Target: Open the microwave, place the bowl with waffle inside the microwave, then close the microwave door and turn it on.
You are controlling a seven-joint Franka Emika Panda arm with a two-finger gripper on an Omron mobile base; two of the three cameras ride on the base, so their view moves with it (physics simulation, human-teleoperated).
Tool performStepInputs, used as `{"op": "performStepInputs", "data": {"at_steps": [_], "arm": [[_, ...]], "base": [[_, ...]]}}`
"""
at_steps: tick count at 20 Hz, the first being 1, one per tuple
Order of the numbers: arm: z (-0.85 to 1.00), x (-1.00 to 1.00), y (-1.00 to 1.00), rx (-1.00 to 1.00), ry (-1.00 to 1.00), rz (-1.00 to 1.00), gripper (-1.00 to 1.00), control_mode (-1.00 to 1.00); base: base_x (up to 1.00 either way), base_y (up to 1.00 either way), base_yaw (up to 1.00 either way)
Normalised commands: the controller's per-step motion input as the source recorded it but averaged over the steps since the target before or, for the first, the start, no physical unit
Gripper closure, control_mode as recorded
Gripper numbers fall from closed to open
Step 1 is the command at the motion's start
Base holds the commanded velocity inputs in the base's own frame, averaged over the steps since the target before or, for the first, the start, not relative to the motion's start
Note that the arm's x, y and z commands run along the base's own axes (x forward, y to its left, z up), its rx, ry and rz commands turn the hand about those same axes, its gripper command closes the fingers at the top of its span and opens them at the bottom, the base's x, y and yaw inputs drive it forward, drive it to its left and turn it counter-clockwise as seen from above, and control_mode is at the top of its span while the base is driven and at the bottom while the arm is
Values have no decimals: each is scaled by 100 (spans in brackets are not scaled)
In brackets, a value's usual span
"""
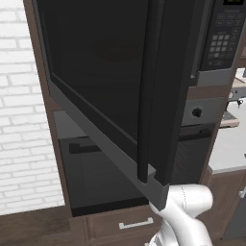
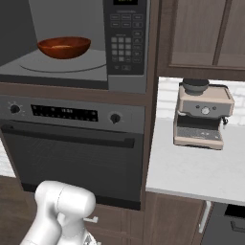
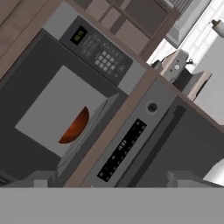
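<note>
Pincer (image 3: 109, 179) open; bowl (image 2: 64, 47) seemingly inside microwave (image 2: 125, 43).

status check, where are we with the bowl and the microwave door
Gripper open, holding nothing. Bowl sits inside microwave on the turntable. Microwave door swung wide open, not yet closed.

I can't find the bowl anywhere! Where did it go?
The bowl sits inside the open microwave, on the round turntable, left of the keypad panel and above the oven in the right base view.
</note>
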Motion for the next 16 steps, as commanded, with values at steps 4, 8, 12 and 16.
{"op": "performStepInputs", "data": {"at_steps": [4,8,12,16], "arm": [[0,-56,68,-14,3,0,-100,-100],[0,-54,56,-13,0,0,-100,-100],[0,-17,93,-24,7,-2,-100,-100],[0,47,91,-20,3,-13,-100,-100]], "base": [[0,0,0],[0,0,0],[0,0,0],[0,0,0]]}}
